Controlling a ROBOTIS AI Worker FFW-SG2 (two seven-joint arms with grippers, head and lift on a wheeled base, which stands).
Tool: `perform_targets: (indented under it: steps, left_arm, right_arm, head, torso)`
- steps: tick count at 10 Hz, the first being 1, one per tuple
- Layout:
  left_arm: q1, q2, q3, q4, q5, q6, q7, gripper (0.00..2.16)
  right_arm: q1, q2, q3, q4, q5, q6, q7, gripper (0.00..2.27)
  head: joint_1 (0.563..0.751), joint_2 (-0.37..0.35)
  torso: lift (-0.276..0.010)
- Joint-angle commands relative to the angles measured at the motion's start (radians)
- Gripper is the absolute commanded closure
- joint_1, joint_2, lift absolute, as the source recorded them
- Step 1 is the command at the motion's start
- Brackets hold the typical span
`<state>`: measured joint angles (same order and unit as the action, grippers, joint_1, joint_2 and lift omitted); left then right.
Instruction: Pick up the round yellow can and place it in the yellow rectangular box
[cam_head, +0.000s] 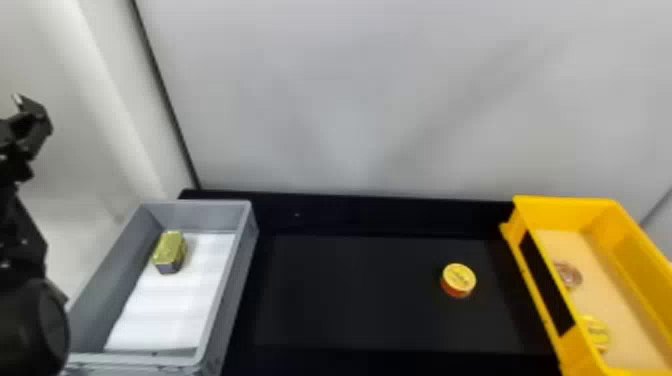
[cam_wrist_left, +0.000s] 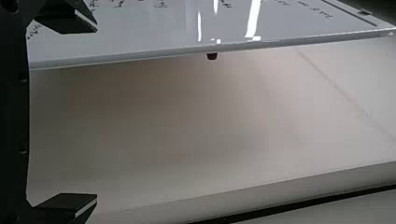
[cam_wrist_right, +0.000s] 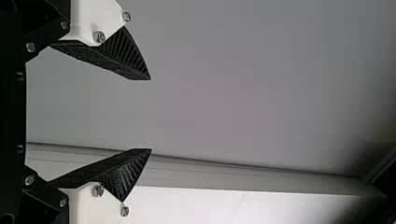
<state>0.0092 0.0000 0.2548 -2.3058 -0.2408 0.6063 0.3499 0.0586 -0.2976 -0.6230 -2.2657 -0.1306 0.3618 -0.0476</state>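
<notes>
"Can (cam_head: 459, 280) first, the round yellow one: where is it?"

"Upright on the black tabletop (cam_head: 350, 290), yellow lid up, reddish side below. It's our landmark."

"And the yellow rectangular box (cam_head: 560, 215)?"

"Just to the right of the can, with a black panel (cam_head: 546, 283) on the wall facing it. Inside lie a brownish round tin (cam_head: 569, 274) and, nearer the robot than the can, a yellow round tin (cam_head: 598, 332), partly hidden by that wall."

"What's on the other side?"

"A gray bin (cam_head: 200, 215), well apart to the can's left. It holds a white liner (cam_head: 165, 305) and a blocky tin (cam_head: 170, 245) with a gold top, close to the wall farthest from the can."

"Left gripper (cam_head: 35, 117)?"

"Raised, farther left of the can than that tin. Its fingers are spread wide, nothing between them."

"Right gripper (cam_wrist_right: 150, 114)?"

"Fingers clearly parted and gripping nothing, a pale surface behind them in the right wrist view. I can't place it against the can."
</notes>
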Motion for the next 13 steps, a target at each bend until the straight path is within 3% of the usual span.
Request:
perform_targets:
  steps: [1,7,13]
  left_arm:
    - [0.0,-0.003,0.0,0.0,0.0,0.0,0.0,0.02]
    - [0.0,-0.003,-0.002,0.002,0.002,0.0,0.0,0.02]
    - [-0.002,-0.003,-0.003,0.005,0.005,0.0,-0.001,0.02]
  right_arm:
    - [-0.002,0.0,0.003,-0.002,0.0,-0.003,0.002,0.32]
    - [-0.017,0.0,0.08,0.002,0.006,-0.003,0.009,0.32]
    - [-0.026,0.009,0.348,0.066,0.086,-0.003,-0.015,0.32]
  head:
    - [0.694,0.014]
    - [0.694,0.014]
    - [0.694,0.014]
  torso:
    - [-0.061]
    - [-0.061]
    - [-0.061]
